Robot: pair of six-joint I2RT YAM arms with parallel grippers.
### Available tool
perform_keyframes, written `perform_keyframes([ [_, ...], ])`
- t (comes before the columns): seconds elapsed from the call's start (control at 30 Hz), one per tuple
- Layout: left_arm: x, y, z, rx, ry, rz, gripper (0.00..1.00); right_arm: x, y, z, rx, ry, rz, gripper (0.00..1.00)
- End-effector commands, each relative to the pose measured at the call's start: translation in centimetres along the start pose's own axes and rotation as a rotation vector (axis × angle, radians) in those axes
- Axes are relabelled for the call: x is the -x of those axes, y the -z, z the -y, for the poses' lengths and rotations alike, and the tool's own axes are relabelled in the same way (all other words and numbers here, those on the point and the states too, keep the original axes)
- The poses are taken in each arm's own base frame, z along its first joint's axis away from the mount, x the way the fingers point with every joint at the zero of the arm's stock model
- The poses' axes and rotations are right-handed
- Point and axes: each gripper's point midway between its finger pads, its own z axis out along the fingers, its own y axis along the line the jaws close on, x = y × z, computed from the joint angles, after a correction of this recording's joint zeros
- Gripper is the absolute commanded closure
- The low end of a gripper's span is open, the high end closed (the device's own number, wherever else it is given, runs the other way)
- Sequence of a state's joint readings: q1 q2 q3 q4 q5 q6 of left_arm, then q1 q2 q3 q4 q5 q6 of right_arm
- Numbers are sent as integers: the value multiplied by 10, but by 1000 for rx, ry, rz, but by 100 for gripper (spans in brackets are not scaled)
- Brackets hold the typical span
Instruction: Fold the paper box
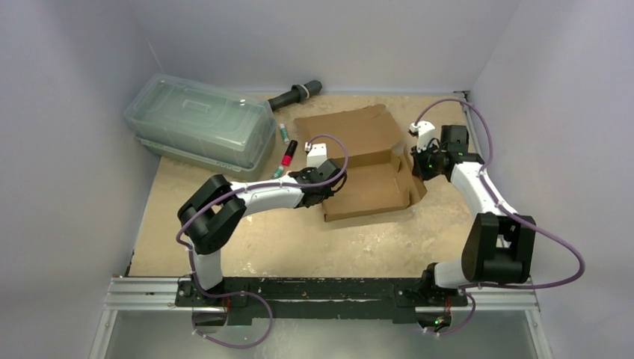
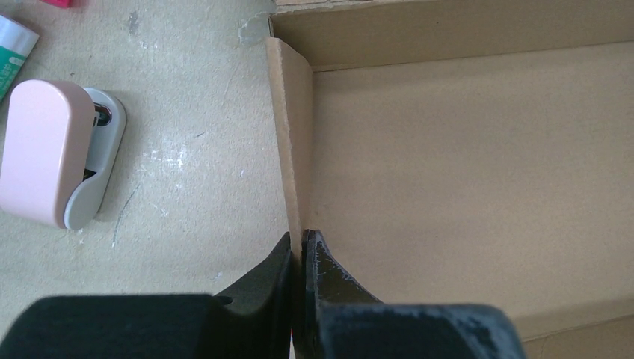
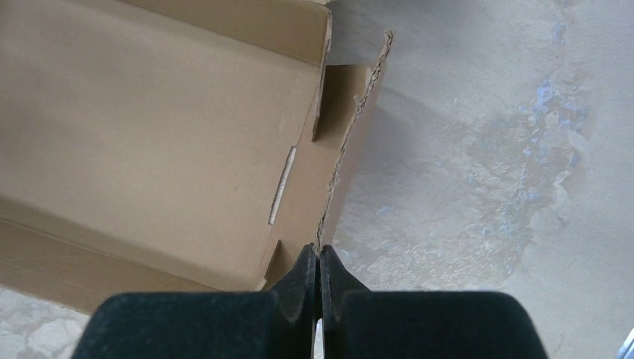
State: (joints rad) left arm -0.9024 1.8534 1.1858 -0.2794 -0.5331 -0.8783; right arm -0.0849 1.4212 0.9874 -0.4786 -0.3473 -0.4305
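Paper box (image 1: 364,161) on surface (image 1: 299,239), just right of clear container (image 1: 200,123), lid open. L jaws pinch its container-side wall (image 2: 295,149); R jaws pinch opp. side flap (image 3: 350,157), both pressed onto cardboard.

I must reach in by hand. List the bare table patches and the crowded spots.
Bare: the near strip of table between the paper box and the arm bases, and the patch in front of the plastic container. Crowded: between container and box, with markers and the left gripper.
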Motion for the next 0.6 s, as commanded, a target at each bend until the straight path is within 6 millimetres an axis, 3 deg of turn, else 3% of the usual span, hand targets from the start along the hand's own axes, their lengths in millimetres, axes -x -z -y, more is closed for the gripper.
perform_keyframes([
  [0.0,14,1,18,-43,38,29,100,22,2,-11,-8,48,48,100],
  [0.4,13,1,17,-44,38,26,100,26,5,-50,135,87,62,100],
  [0.57,15,2,20,-54,45,28,100,26,3,-64,103,161,42,100],
])
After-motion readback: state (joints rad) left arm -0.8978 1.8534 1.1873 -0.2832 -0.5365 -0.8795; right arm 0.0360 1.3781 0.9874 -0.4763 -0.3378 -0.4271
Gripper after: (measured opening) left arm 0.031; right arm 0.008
